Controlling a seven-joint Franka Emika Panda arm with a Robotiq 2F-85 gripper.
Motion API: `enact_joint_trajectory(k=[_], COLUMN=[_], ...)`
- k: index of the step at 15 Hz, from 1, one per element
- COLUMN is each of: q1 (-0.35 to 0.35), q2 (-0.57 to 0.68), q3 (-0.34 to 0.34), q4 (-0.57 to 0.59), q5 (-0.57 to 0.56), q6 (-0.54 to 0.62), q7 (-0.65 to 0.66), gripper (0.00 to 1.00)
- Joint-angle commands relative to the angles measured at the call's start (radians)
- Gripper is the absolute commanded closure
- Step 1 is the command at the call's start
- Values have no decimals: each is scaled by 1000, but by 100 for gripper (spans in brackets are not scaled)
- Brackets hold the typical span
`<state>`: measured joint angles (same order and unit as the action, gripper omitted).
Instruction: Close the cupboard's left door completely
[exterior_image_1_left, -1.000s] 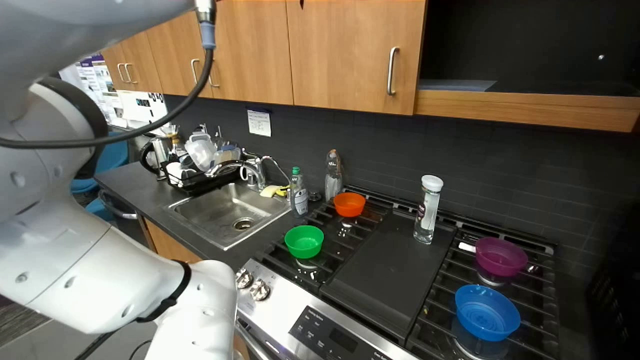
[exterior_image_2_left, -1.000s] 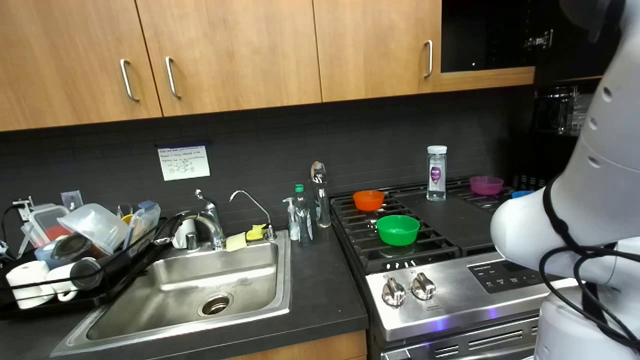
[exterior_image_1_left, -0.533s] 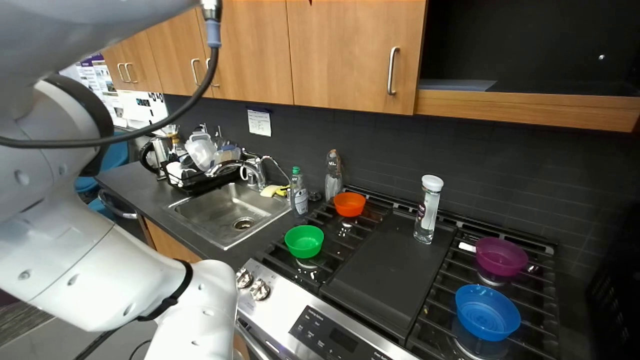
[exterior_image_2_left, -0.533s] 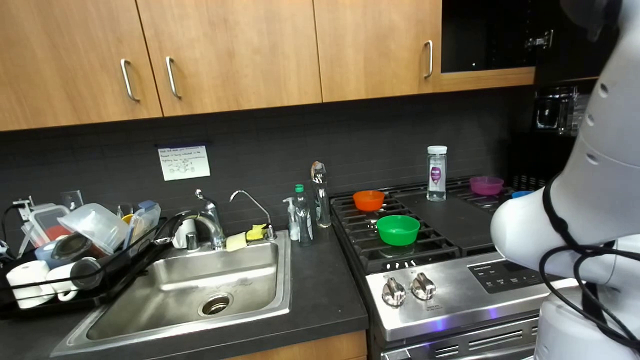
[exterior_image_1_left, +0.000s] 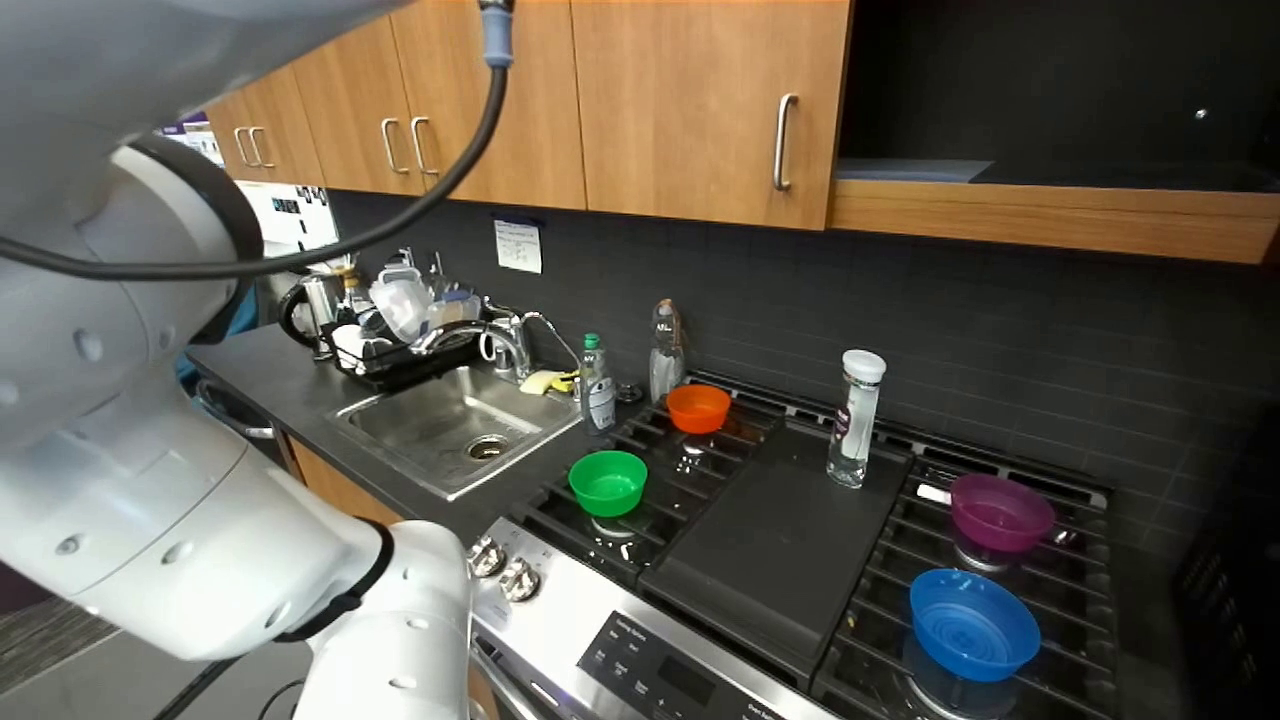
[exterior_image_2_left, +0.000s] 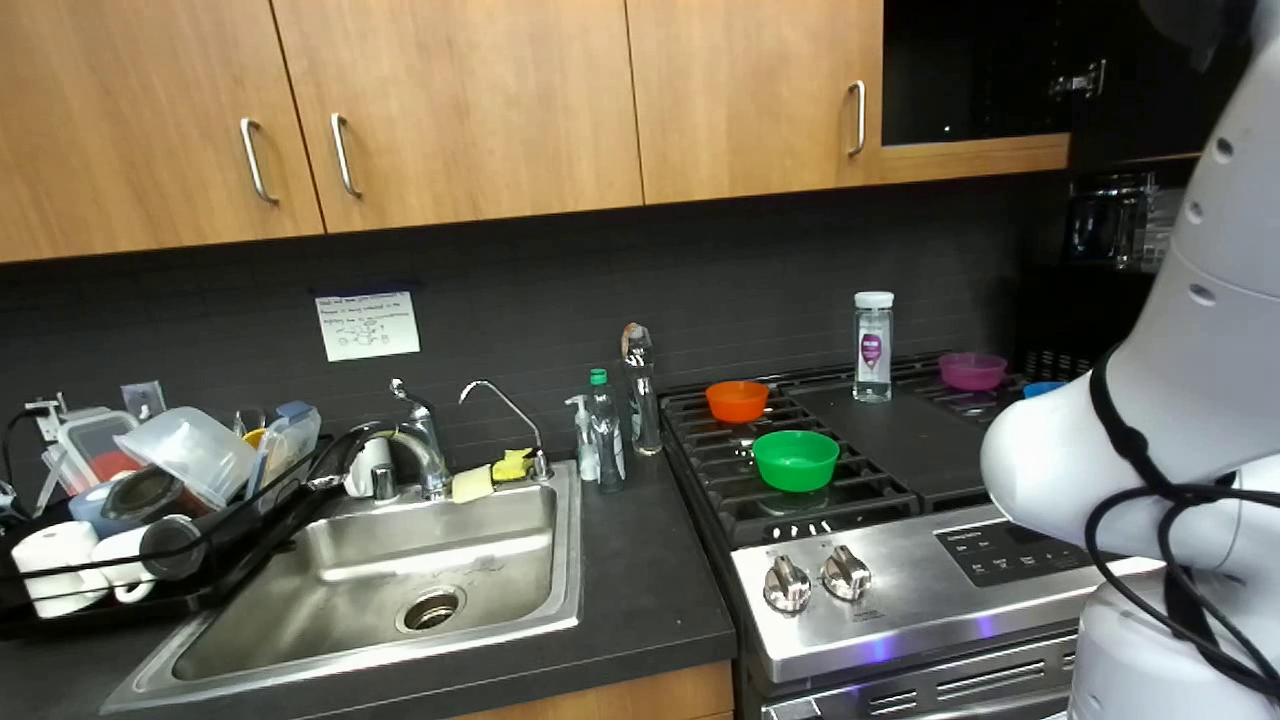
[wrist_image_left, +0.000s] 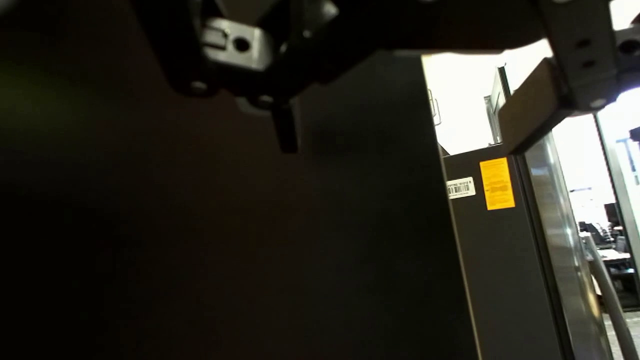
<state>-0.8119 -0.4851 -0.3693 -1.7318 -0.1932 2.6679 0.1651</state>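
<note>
Noticeably, the robot arm (exterior_image_1_left: 180, 500) had shifted over the last half second: in an exterior view its upper links and the slack cable (exterior_image_1_left: 200, 270) lay farther right, hiding more of the white sheet (exterior_image_1_left: 302, 232) at the left and baring a bar handle (exterior_image_1_left: 421, 146) that the cable had partly crossed before. The white upper link (exterior_image_2_left: 1235, 200) in an exterior view had edged right too. The cupboard (exterior_image_1_left: 1045, 222) had not changed. Its right section stood open, black inside, and the left door (exterior_image_1_left: 690, 110), the plain brown panel just left of that opening, appeared flush with its neighbour in both exterior views. A silver hinge (exterior_image_2_left: 1080, 80) showed at the opening's right side. In the wrist view the gripper (wrist_image_left: 407, 125) was released, its fingers (wrist_image_left: 530, 110) well apart; one showed in front of a dark panel (wrist_image_left: 350, 240), the other to the right of the panel's thin pale edge. Whether either touched the panel, I could not tell. An orange label (wrist_image_left: 497, 183) showed farther off at the right. On the stove (exterior_image_1_left: 760, 580) everything kept its place: orange bowl (exterior_image_1_left: 698, 408) far left, green bowl (exterior_image_1_left: 608, 483) near left, purple bowl (exterior_image_1_left: 1002, 513) far right, blue bowl (exterior_image_1_left: 975, 625) near right, and the capped bottle (exterior_image_1_left: 855, 420) upright between the two pairs.
</note>
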Motion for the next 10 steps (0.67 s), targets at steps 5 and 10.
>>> enact_joint_trajectory(k=[5,10], q1=[237,444], q2=[28,29], q3=[-133,-295], q4=[105,230], q5=[188,306], q6=[-152,-345], q7=[-204,-359], gripper=[0,0])
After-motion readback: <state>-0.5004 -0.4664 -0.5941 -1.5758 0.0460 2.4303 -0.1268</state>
